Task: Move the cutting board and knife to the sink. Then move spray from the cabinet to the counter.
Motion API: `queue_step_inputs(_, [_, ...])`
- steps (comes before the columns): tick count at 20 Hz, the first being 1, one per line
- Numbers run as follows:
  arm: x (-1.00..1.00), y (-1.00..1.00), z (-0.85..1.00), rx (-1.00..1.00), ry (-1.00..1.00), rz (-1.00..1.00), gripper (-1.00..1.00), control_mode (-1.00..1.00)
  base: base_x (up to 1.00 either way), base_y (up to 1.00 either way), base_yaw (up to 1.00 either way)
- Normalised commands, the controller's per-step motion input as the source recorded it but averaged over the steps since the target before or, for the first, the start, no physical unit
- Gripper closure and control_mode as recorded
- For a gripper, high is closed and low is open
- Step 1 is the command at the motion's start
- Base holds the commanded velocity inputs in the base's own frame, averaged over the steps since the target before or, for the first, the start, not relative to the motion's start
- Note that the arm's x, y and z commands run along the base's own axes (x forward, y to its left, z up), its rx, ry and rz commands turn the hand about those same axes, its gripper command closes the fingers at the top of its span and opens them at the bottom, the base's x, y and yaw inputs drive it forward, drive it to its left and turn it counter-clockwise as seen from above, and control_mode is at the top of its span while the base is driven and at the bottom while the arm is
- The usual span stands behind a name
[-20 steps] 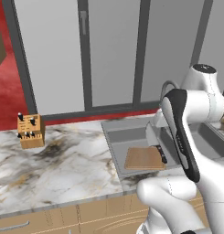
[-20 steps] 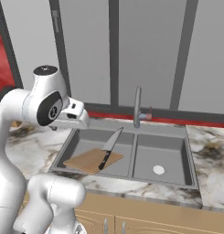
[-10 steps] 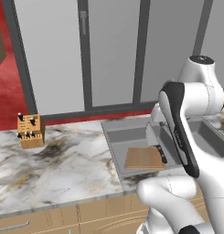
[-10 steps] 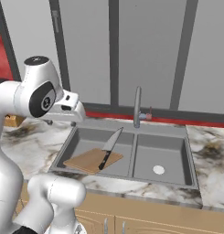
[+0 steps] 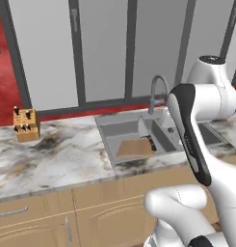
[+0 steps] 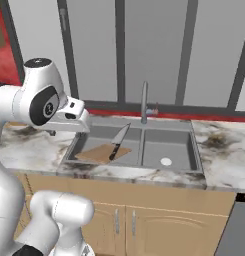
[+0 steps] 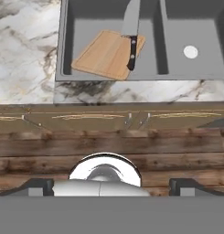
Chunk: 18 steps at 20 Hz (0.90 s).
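Drove backwards; board (image 7: 107, 54) and knife (image 7: 131, 39) lay in sink (image 6: 180, 161). Gripper (image 7: 111, 185) wide, empty. Might hit cabinet doors if swung carelessly.

Light-wood cutting board (image 7: 107, 54), black-handled grey-bladed knife (image 7: 131, 43), grey sink (image 6: 180, 159), white-grey brown-veined marble desk (image 5: 52, 157), tan knife block (image 5: 26, 125).

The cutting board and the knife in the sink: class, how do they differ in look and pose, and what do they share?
The cutting board is a broad, flat, light-wood rectangle; the knife is narrow, with a grey blade and black handle. The cutting board lies on the basin floor; the knife rests partly on the board, its blade reaching beyond the board's edge. Both sit in the same left basin of the sink.
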Motion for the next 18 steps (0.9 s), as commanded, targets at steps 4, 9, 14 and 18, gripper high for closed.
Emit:
queue_step_inputs(4, [0.00, 0.00, 0.00, 0.00, 0.00, 0.00, -1.00, 1.00, -1.00, -0.18, -0.55])
queue_step_inputs(9, [0.00, 0.00, 0.00, 0.00, 0.00, 0.00, -1.00, 1.00, -0.95, 0.00, -0.77])
queue_step_inputs(14, [0.00, 0.00, 0.00, 0.00, 0.00, 0.00, -1.00, 1.00, -0.65, 0.00, -0.88])
queue_step_inputs(18, [0.00, 0.00, 0.00, 0.00, 0.00, 0.00, -1.00, 1.00, -0.50, 0.00, -0.91])
